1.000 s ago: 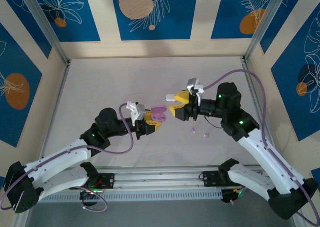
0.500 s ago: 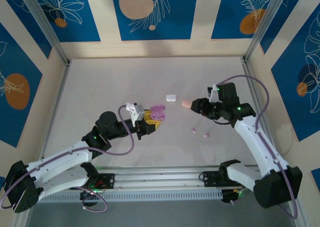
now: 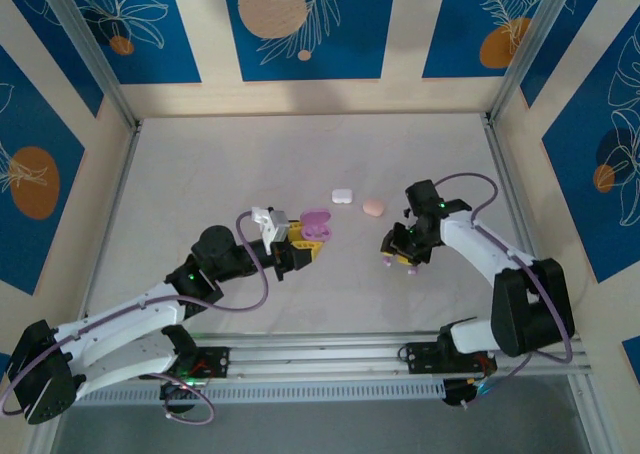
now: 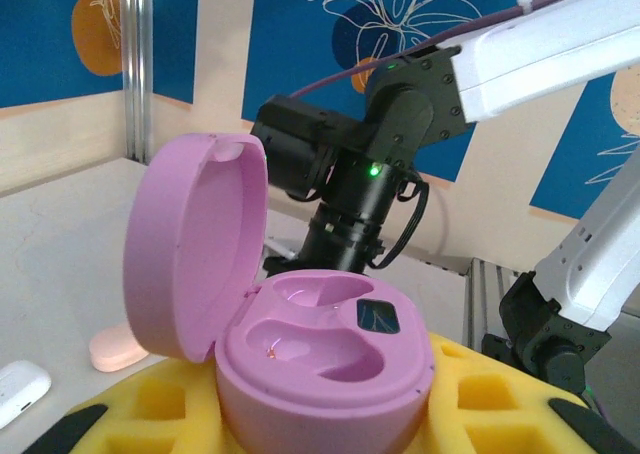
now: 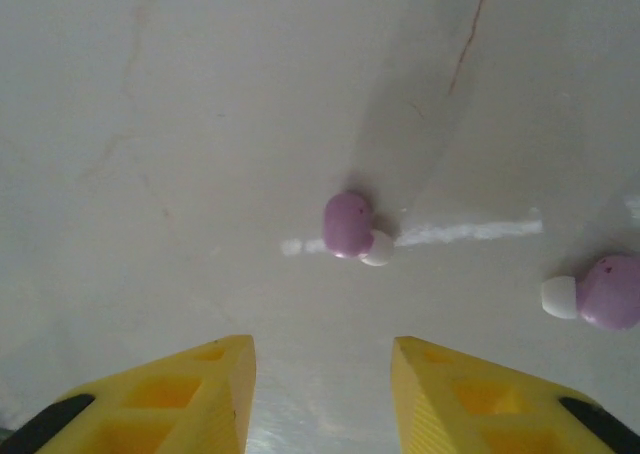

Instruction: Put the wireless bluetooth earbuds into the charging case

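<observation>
My left gripper (image 3: 300, 246) is shut on the open pink charging case (image 3: 316, 228), held above the table. In the left wrist view the case (image 4: 325, 359) sits between the yellow fingers (image 4: 140, 409), its lid (image 4: 190, 249) up and both wells empty. My right gripper (image 3: 393, 251) points down at the table right of centre. It is open (image 5: 322, 379), with nothing between its fingertips. A lilac earbud (image 5: 350, 226) with a white tip lies on the table just ahead of the gap. Another earbud (image 5: 602, 292) lies further right.
A white case (image 3: 342, 196) and a peach-pink case (image 3: 373, 206) lie closed on the table behind the grippers. They also appear low at the left as the peach case (image 4: 113, 349) and white case (image 4: 20, 394). The right arm (image 4: 360, 164) looms behind the held case.
The right arm has swung away from the held case and down to the table over the earbuds, its jaws narrowing. The left gripper has kept the case nearly still.
</observation>
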`<state>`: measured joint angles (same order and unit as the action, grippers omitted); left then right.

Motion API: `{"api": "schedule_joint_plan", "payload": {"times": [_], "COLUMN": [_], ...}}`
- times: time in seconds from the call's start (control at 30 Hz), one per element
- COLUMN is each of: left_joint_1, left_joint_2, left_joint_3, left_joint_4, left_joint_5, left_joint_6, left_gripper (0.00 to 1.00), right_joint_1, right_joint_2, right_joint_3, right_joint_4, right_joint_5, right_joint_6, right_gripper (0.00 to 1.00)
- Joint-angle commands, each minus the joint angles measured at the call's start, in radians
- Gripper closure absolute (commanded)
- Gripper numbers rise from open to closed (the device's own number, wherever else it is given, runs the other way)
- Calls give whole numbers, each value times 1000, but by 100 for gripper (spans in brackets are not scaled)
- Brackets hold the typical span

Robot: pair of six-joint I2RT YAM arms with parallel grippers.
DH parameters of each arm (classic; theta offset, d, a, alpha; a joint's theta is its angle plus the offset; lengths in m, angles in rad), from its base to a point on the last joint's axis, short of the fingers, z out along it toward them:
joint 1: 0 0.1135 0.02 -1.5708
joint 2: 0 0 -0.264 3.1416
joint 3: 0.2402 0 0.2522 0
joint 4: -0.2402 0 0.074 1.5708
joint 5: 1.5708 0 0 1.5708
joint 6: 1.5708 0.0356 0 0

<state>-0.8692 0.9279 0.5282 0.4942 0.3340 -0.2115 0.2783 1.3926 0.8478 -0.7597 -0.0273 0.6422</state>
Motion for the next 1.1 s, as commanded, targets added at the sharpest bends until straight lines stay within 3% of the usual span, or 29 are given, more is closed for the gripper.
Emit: {"api": "schedule_joint_plan", "payload": {"times": [0.0, 0.47, 1.07], "left_joint_1": [-10, -10, -11], "left_joint_2": [-21, -37, -23], "left_joint_3": [-13, -19, -17], "left_joint_4": [48, 35, 44], "left_joint_5": [-13, -26, -21], "left_joint_6": [-8, -3, -16], "left_gripper": [72, 71, 71], "right_joint_1": [27, 90, 111], "right_joint_2": [53, 276, 342], "right_joint_3": [53, 176, 208], "right_joint_4": [-39, -71, -81], "right_joint_5": [93, 175, 196], "right_joint_6": [-31, -122, -162], "right_gripper": [59, 65, 69]}}
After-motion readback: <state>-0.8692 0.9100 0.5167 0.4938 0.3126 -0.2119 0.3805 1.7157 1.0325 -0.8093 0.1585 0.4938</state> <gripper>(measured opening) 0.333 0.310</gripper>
